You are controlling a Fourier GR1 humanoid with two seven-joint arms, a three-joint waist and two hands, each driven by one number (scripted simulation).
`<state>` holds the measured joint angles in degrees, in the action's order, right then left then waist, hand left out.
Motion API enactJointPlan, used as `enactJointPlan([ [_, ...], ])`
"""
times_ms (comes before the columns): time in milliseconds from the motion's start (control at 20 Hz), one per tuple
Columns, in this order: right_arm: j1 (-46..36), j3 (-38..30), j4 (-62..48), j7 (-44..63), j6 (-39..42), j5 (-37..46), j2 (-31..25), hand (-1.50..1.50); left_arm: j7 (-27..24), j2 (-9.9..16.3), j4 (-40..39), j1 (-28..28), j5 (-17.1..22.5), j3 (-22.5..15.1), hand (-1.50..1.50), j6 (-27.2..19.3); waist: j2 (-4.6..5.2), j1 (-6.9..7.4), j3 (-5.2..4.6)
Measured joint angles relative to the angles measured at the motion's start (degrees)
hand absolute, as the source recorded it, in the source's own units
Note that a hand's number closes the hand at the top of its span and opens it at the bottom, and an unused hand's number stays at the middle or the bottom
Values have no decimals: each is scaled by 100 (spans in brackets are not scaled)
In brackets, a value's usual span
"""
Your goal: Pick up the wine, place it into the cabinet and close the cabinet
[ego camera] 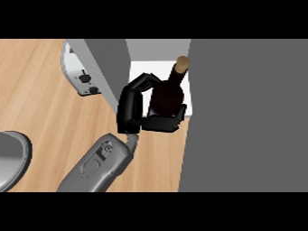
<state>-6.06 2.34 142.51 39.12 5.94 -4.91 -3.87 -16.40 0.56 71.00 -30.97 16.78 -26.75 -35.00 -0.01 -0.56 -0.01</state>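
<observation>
- The wine (170, 92), a dark bottle with a tan cork end, is being held at the mouth of the cabinet (249, 117), its lower body over the cabinet's white floor (191, 97) and its neck end tilting up and away toward the cabinet's back.
- The bottle's long axis is running from near the palm, at the cabinet's front edge, deeper into the opening, so the coming move is judged to be a push further inward followed by a release.
- The wine is being enclosed by the black hand (146, 110), whose fingers (143, 83) are curling around the bottle's left side while the thumb part is pressing at its base.
- Which hand this is cannot be read with certainty; since the grey forearm (100, 164) is coming up from the lower left of the cabinet, it is being taken as the left hand.
- No other hand is being shown.
- The cabinet's grey door (106, 63) is standing open just right of the opening, still to be closed.
- On the wooden bench (30, 90), a toaster (79, 72) is sitting left of the cabinet, and a grey round object (3, 158) is lying well to the cabinet's left.
</observation>
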Motion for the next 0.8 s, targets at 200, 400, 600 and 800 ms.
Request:
enactJointPlan([
  [200,73,40,-9,-85,42,3,31,-150,-371,-33,-318,-15,65,49,150,-34,2,-8,1],
  [400,57,-1,-22,-103,58,-1,26,-150,-693,-46,-786,-176,221,285,150,75,6,-17,0],
  [600,133,29,-30,-208,88,3,66,-150,-812,-51,-1178,-529,419,509,150,126,7,-25,0],
  [800,122,94,-6,-145,42,6,94,-150,-899,-53,-1488,-643,493,700,150,308,5,-20,1],
])
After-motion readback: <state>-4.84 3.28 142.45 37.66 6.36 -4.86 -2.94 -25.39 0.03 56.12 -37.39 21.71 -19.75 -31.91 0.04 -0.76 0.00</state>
